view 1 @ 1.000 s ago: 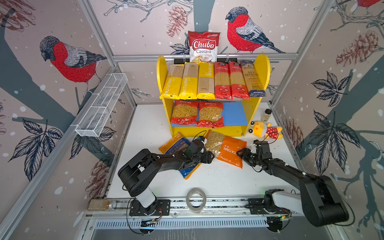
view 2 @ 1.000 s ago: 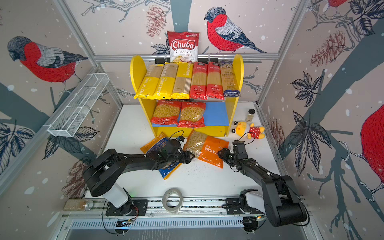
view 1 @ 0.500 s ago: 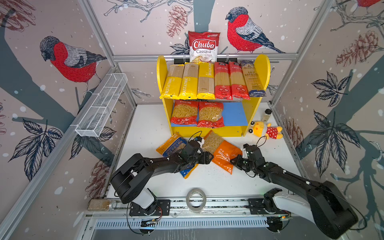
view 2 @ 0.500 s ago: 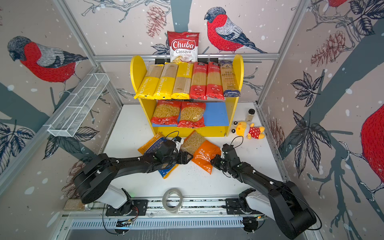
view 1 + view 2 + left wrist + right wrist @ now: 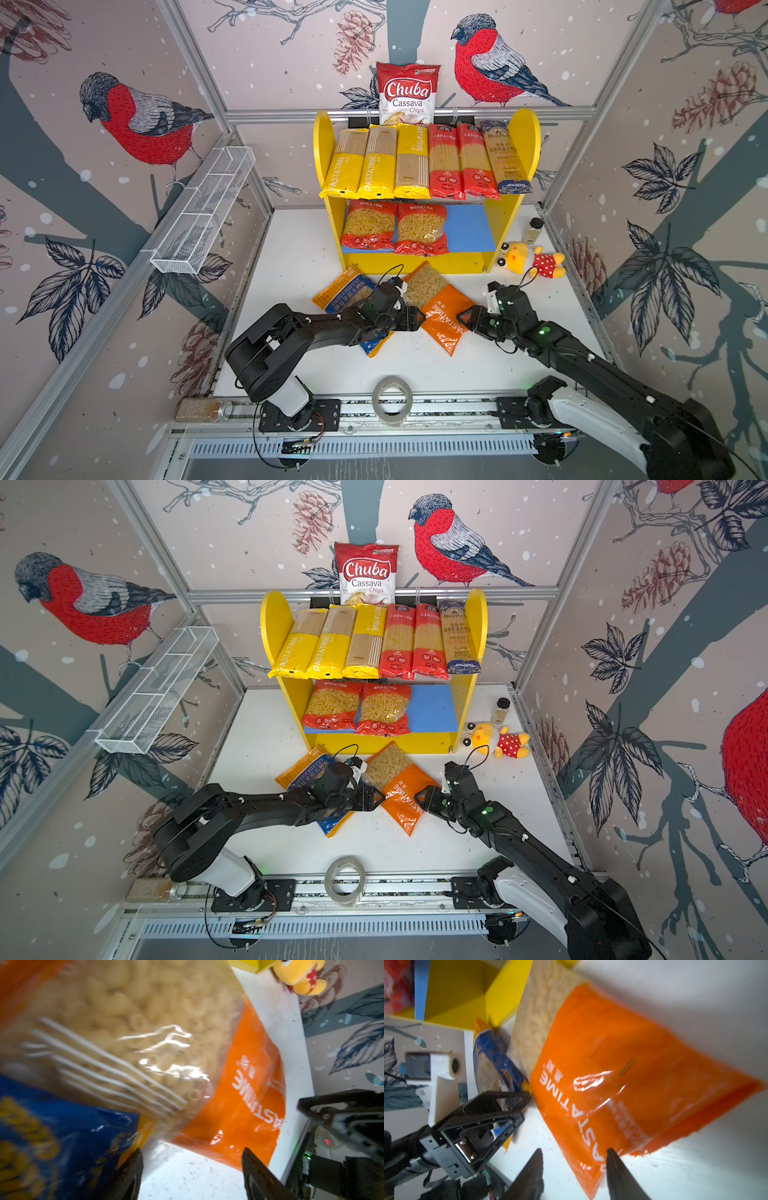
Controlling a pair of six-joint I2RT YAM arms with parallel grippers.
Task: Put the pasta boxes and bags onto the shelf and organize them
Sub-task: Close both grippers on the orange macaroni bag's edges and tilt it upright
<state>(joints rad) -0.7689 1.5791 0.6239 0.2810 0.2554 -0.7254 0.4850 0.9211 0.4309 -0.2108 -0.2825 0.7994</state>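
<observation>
Although the right gripper (image 5: 574, 1153) closed several seconds ago, its jaws are spread again. The near corner of the orange PASTATIME bag (image 5: 612, 1084) lies in the gap between them, with one jaw against the bag's edge. Nothing is pinched. Over the last second the right gripper has moved toward the centre of the table (image 5: 299, 249). The printed end of the orange bag has swung with it, away from the right side and toward the left gripper (image 5: 415, 320).

The left gripper's jaws are also spread and hold nothing. In the left wrist view, bare table shows between them and the orange bag's edge lies just ahead.

Current positions:
- The orange PASTATIME bag lies flat on the table in front of the shelf (image 5: 415, 266), between the two grippers.
- The blue-orange pasta bag (image 5: 345, 291) lies beside it, partly under the left arm.
- Two red short-pasta bags (image 5: 368, 226) occupy the left and middle of the blue lower board (image 5: 471, 228); the right part of that board is free.
- Six long packs fill the upper board.

Assessment: the closure appears to have shifted the bag rather than lifted it. Two bags remain to be shelved. A new grasp on the orange bag is probably required; thin film at a corner may slip.
</observation>
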